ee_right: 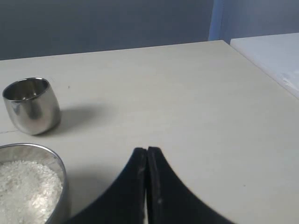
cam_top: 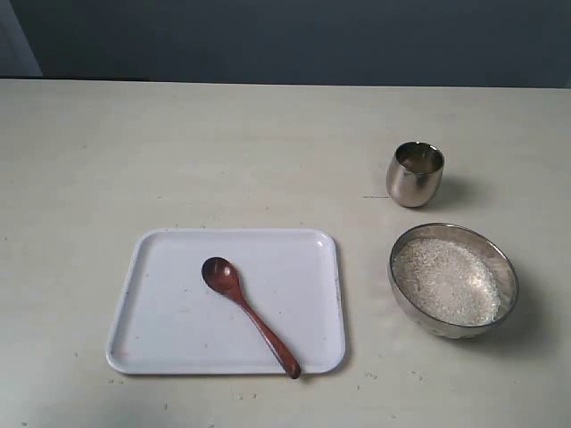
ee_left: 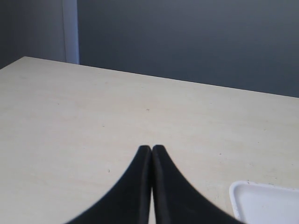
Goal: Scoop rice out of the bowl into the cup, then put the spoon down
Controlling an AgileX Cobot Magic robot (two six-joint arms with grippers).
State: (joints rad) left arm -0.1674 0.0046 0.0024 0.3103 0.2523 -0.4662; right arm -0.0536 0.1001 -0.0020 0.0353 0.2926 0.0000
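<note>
The dark wooden spoon (cam_top: 247,311) lies diagonally on the white tray (cam_top: 161,330), head up-left, handle tip at the tray's front edge. At the right, the wide silver bowl (cam_top: 507,269) holds white rice (cam_top: 446,280). Behind it stands the small silver cup (cam_top: 415,174). The right wrist view shows the cup (ee_right: 32,105), the bowl (ee_right: 60,163) and rice (ee_right: 25,189) off to one side of my right gripper (ee_right: 147,150), which is shut and empty. My left gripper (ee_left: 152,148) is shut and empty over bare table. Neither gripper appears in the exterior view.
The pale table (cam_top: 178,152) stretches behind the tray to a dark wall. A tray corner (ee_left: 261,203) shows beside the left gripper. A pale blue-white surface (ee_right: 271,56) lies past the table's edge in the right wrist view.
</note>
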